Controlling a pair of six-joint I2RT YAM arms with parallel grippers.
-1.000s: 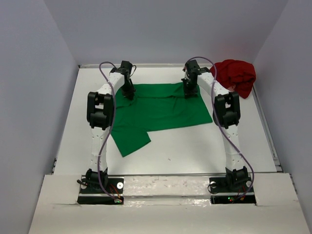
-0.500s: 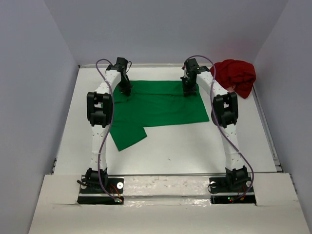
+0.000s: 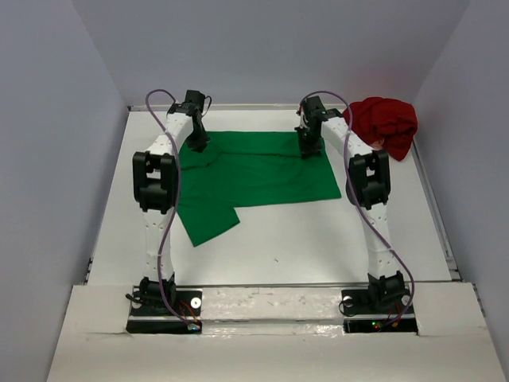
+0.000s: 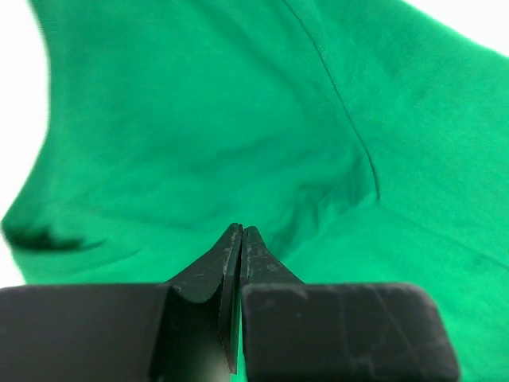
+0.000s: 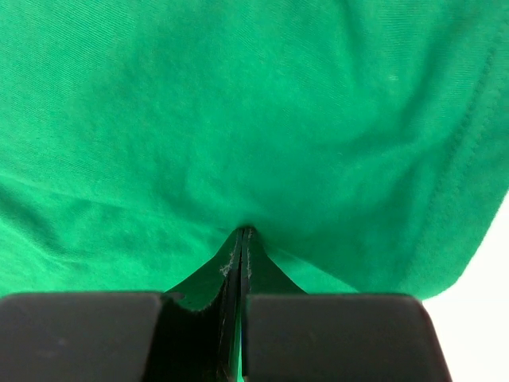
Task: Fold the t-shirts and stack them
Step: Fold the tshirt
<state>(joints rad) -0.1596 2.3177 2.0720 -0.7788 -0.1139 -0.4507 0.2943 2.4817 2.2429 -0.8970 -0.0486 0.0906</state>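
green t-shirt (image 3: 254,171): is lying spread on the counter (image 3: 318,239), centre toward 12 o'clock.
dark red t-shirt (image 3: 386,123): is lying crumpled at 2 o'clock.
right hand (image 5: 242,232): is pinching the green t-shirt at 1 o'clock.
left hand (image 4: 241,231): fingers are pressing together at 11 o'clock; whether on cloth, I cannot tell.

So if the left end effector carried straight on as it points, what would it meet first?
The green t-shirt, lying directly ahead of the left end effector; how close is unclear.

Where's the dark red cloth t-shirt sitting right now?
In the top view, the dark red cloth t-shirt lies bunched in the white table's far right corner, right of the right end effector gripping the bright green cloth t-shirt.
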